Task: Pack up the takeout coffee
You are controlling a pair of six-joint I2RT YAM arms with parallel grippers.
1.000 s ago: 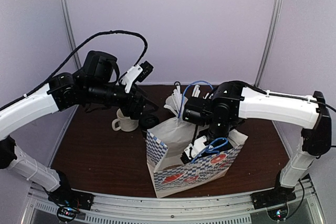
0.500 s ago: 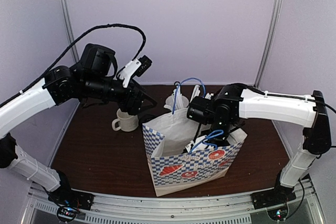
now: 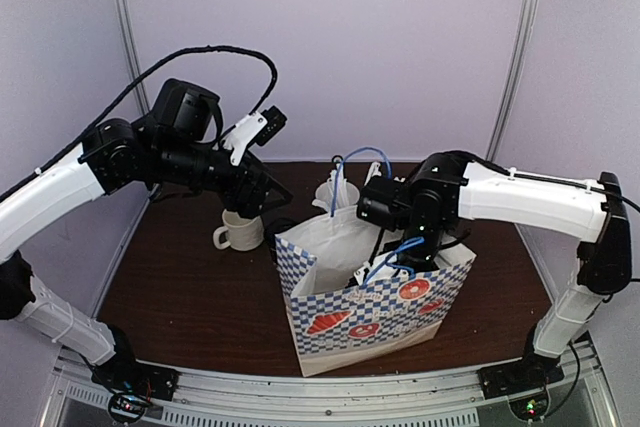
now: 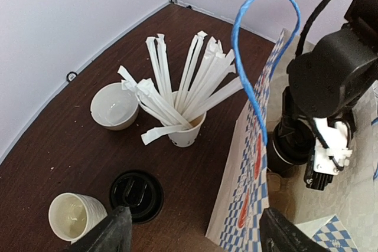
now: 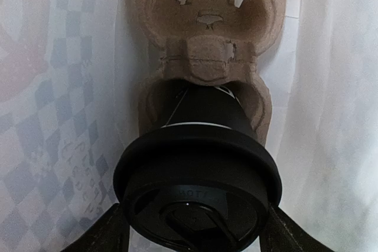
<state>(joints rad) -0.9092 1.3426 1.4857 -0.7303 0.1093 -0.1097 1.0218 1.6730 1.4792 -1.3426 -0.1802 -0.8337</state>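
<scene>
The left arm point(image 3: 50, 197) and right arm point(image 3: 535, 197) wear white shells with black joints; a black cable point(image 3: 205, 51) arcs at upper left.

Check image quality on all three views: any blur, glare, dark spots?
Top external: even, soft light, no harsh glare, with shadow inside the paper bag. Left wrist: the cup of stirrers is sharp, while the bottom edge is dark and softer. Right wrist: the lidded black cup fills the near field, dark and slightly soft; the cardboard carrier behind it is sharper; the bag walls look washed out.
</scene>
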